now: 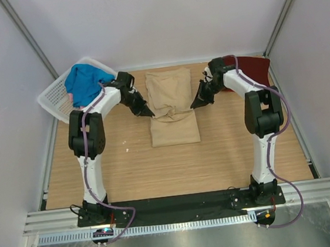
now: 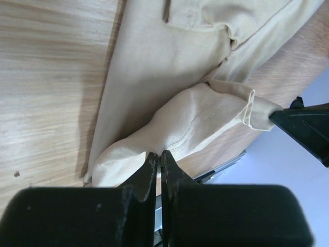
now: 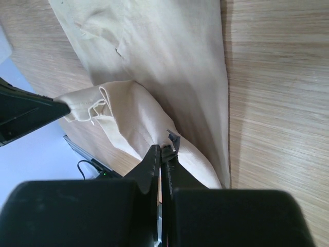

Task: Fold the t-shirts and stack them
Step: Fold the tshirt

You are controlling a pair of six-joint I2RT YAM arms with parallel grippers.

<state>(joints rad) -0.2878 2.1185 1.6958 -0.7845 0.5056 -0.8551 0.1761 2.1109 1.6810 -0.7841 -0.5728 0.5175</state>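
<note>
A tan t-shirt (image 1: 175, 129) lies as a folded rectangle at the back centre of the table. Part of it is lifted and bunched between the two arms. My left gripper (image 1: 146, 111) is shut on the raised fold's left corner, and the left wrist view shows the pinch (image 2: 158, 153) in the tan cloth (image 2: 154, 77). My right gripper (image 1: 195, 104) is shut on the opposite corner; its tips (image 3: 162, 149) bite the tan cloth (image 3: 169, 51). A bright blue t-shirt (image 1: 86, 81) is heaped in the basket. A dark maroon t-shirt (image 1: 250, 67) lies flat at the back right.
A white lattice basket (image 1: 53, 97) sits tilted at the back left corner. White walls and metal posts close in the wooden table (image 1: 129, 174) on three sides. A black strip with both arm bases runs along the near edge.
</note>
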